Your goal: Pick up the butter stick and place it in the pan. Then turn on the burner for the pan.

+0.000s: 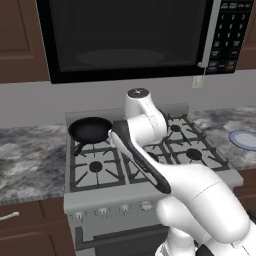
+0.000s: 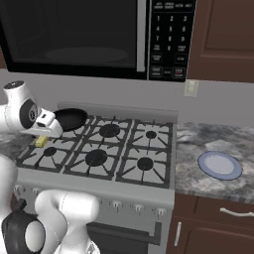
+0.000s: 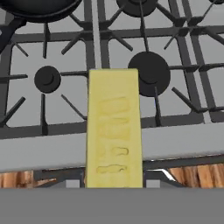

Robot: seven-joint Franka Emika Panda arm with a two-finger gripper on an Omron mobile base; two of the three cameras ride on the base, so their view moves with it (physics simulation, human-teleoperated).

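Observation:
My gripper is shut on the butter stick, a pale-yellow block held in the air over the stove's front-left corner. In the hand view the butter stick runs up the middle, above the gap between the front-left burner and the front-middle one. The black pan sits on the back-left grate, behind the hand and apart from it. It also shows as a dark round pan just past the wrist, and its rim lies at the hand view's top left. The burner under the pan is hidden.
A row of knobs lines the stove's front panel. A pale blue plate lies on the granite counter to the right. A black microwave hangs over the stove. My own arm crosses the middle burners.

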